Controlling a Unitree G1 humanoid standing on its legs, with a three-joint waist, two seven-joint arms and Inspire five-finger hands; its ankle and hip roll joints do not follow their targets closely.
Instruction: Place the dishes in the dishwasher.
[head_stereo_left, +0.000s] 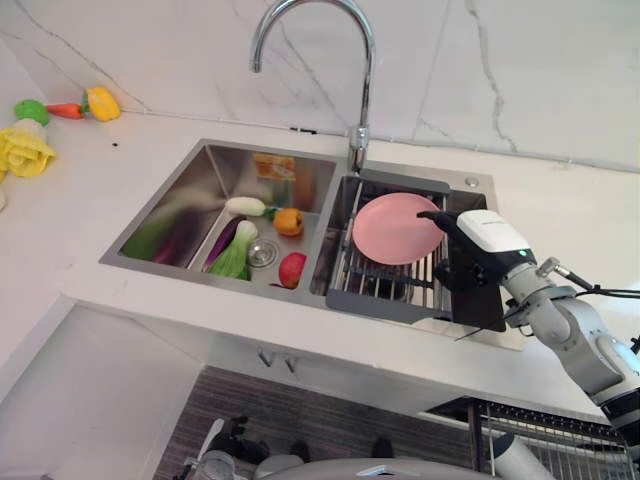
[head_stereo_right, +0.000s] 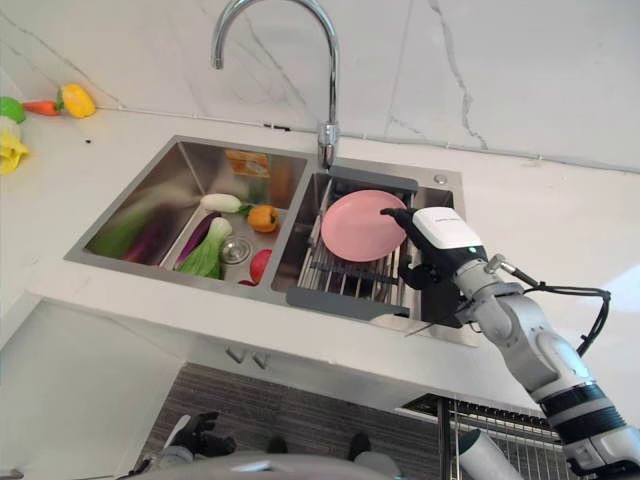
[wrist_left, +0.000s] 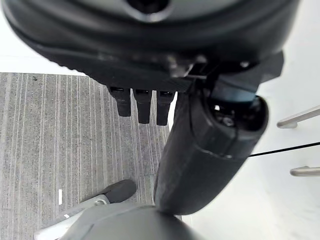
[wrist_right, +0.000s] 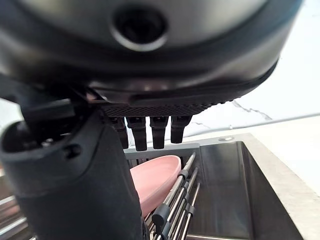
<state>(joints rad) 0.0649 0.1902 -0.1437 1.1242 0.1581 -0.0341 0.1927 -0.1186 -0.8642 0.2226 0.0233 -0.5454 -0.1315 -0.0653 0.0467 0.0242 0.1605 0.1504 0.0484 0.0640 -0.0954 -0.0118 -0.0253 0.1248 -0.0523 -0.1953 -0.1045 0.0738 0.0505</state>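
A pink plate leans on the wire rack in the right basin of the steel sink. My right hand hovers at the plate's right edge, its black thumb stretched over the rim. In the right wrist view its fingers point straight at the plate, a little short of it, holding nothing. My left hand hangs low beside the cabinet over the striped floor, fingers straight and empty.
Toy vegetables lie in the left basin: greens, an orange pepper, a red piece. The tall faucet arches over the sink. More toy food lies on the counter's far left. A wire dishwasher rack shows at lower right.
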